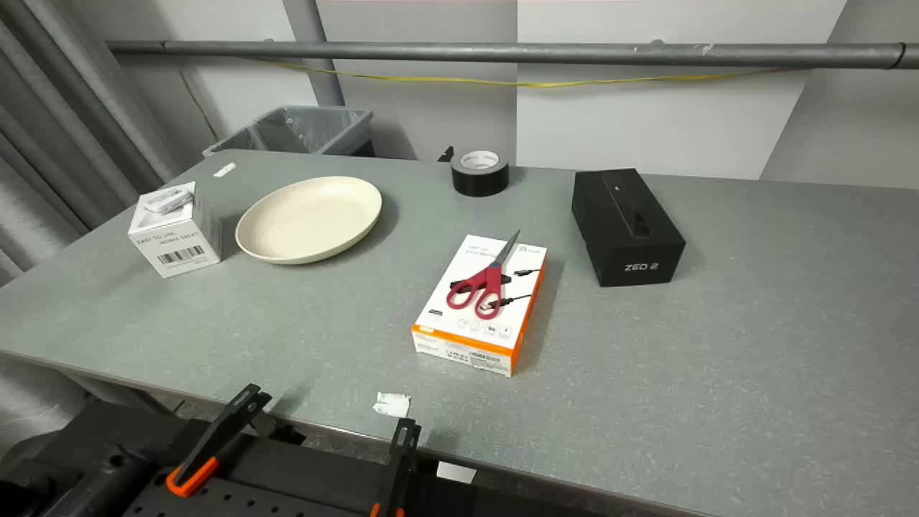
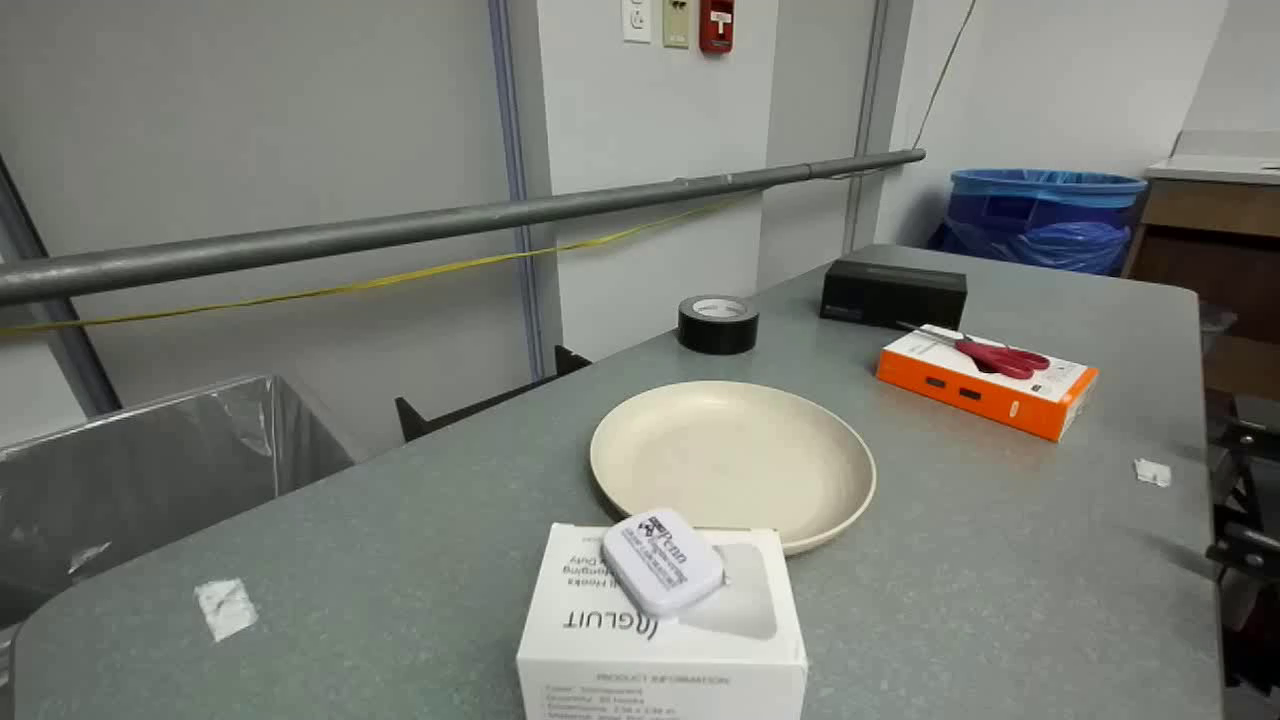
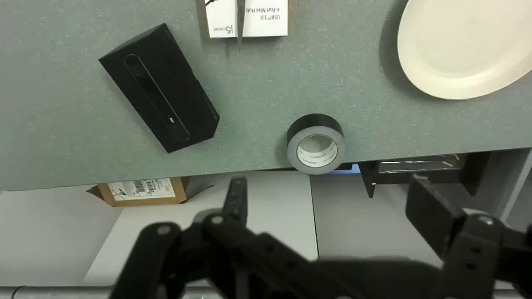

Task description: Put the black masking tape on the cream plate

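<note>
Checking the wrist view, I see my end effector (image 3: 333,201) with its jaws spread apart. The black masking tape (image 1: 479,179) sits on the counter (image 1: 689,388) near its edge, between the cream plate (image 1: 310,219) and the ZED 2 box (image 1: 626,228), apart from both.

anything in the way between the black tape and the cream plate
Nothing visible stands between the tape and the plate. The black box and the scissors, on a white-and-orange box, lie off that path.
</note>
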Controlling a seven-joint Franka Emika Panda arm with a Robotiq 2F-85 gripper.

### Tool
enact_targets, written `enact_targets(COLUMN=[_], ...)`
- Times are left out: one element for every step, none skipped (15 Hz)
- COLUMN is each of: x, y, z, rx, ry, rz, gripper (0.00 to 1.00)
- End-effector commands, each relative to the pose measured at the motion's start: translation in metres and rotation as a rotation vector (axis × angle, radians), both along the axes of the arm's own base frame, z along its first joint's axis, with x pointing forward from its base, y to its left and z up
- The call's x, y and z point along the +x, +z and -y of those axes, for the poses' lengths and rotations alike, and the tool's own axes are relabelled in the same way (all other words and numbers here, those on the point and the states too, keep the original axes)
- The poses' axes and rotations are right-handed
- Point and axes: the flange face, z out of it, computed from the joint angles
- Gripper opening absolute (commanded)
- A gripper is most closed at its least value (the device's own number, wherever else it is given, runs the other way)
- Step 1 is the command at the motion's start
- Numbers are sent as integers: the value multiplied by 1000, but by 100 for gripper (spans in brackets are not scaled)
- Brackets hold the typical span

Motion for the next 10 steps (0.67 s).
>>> enact_targets(x=[0,0,0,0,0,0,-3,-7,-3,9], y=[0,0,0,0,0,0,4,12,15,13], z=[0,0,0,0,0,0,3,6,7,5], rx=[0,0,0,0,0,0,13,27,30,37], ry=[0,0,0,0,0,0,3,7,7,11], rz=[-1,-1,-1,-1,-1,-1,15,47,59,55], gripper=[100,100,100,100,100,100,100,100,100,100])
